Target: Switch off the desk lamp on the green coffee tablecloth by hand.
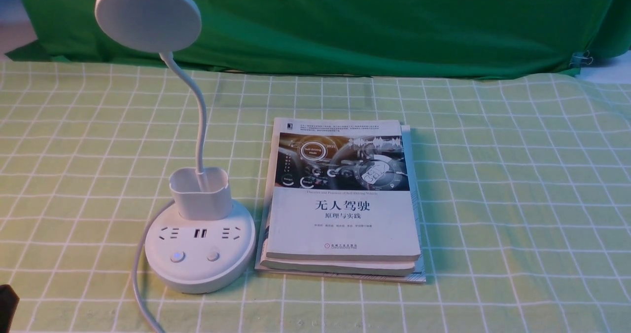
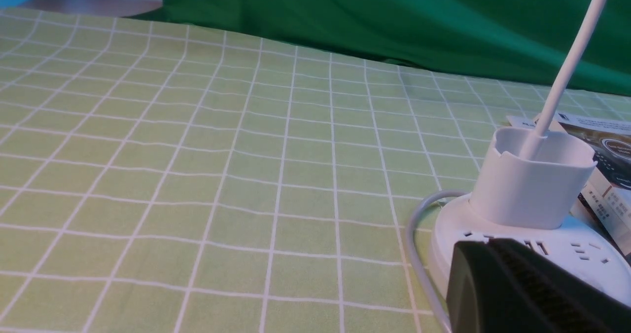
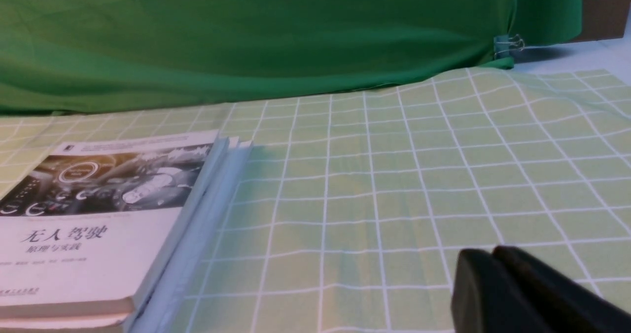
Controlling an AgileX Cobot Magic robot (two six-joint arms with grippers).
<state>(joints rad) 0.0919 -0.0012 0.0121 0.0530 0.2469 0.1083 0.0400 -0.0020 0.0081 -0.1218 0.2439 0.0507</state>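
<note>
The white desk lamp stands at the left on the green coffee tablecloth (image 1: pixel 493 175). It has a disc head (image 1: pixel 148 15), a thin neck, a cup holder (image 1: pixel 201 192) and a round base (image 1: pixel 199 269) with two buttons (image 1: pixel 177 257). In the left wrist view my left gripper (image 2: pixel 488 246) is shut and empty, its tips in front of the base (image 2: pixel 586 269) and below the cup (image 2: pixel 535 180). Only a black bit of the hand (image 1: pixel 7 303) shows at the front view's lower left edge. My right gripper (image 3: pixel 493 254) is shut and empty over the bare cloth (image 3: pixel 369 185).
A stack of books (image 1: pixel 345 200) lies just right of the lamp base; it also shows in the right wrist view (image 3: pixel 98 224). The lamp's white cord (image 1: pixel 140 278) runs off the near edge. A dark green backdrop (image 1: pixel 369 22) hangs along the far side.
</note>
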